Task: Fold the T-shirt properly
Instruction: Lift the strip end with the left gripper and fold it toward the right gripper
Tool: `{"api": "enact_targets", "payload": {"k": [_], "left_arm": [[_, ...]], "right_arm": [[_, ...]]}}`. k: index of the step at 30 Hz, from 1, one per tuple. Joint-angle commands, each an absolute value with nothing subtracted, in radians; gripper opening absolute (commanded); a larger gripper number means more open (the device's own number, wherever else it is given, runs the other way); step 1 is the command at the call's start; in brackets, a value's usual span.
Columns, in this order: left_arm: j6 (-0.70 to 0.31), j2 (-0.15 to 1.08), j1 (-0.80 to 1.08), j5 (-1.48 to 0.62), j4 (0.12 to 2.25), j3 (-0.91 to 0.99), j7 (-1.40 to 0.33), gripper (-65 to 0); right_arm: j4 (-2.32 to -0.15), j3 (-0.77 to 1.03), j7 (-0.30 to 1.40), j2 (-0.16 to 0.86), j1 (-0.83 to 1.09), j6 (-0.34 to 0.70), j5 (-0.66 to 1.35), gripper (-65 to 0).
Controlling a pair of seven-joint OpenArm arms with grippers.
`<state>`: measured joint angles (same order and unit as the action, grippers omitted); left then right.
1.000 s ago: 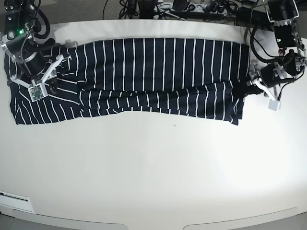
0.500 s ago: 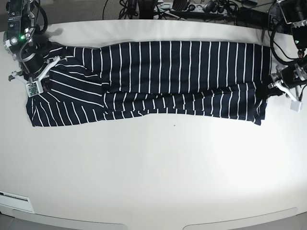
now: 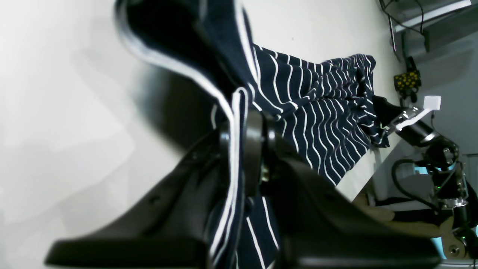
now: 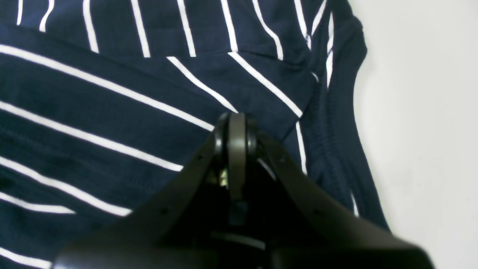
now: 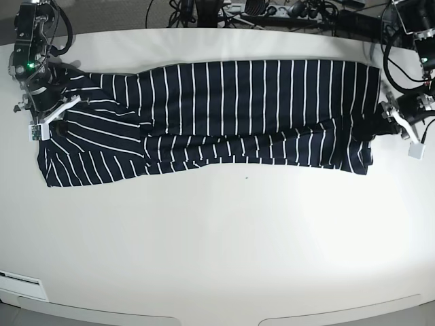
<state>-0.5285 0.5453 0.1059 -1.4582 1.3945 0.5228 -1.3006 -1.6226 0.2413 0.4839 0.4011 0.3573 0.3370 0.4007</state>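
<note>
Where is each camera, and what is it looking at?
Base: high above the white table, looking down at the whole T-shirt; both arms show at the shirt's ends.
Left wrist: on the left arm, looking along the left gripper, shut on the shirt's edge, toward the far arm.
Right wrist: on the right arm, looking down past the right gripper, closed on the striped cloth.
Shared: all three views show the same striped shirt and pale table; the left wrist and base views both show the right arm.
</note>
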Motion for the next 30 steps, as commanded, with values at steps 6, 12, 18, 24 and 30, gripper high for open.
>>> {"api": "enact_targets", "payload": {"k": [6, 12, 18, 24, 30], "left_arm": [[-0.513, 0.503, 0.046, -1.484, 1.486, 0.532, -1.307, -65.0], [-0.517, 0.383, 0.047, -1.484, 1.594, 0.529, -1.311, -65.0], [-0.519, 0.286, 0.057, -1.484, 1.613, 0.479, -1.322, -65.0], [-0.546, 0.192, 0.057, -1.484, 1.613, 0.339, -1.321, -65.0], [-0.597, 0.070, 0.047, -1.484, 1.613, 0.204, -1.311, -65.0]], "right_arm": [[-1.615, 0.236, 0.596, 0.393, 0.369, 0.356, 0.393, -65.0], [-1.615, 0.236, 0.626, 0.394, 0.368, 0.356, 0.392, -65.0], [-1.615, 0.236, 0.630, 0.393, 0.369, 0.360, 0.392, -65.0], [-1.615, 0.236, 0.641, 0.394, 0.369, 0.360, 0.392, -65.0], [-1.615, 0.236, 0.641, 0.394, 0.369, 0.360, 0.392, -65.0]]}}
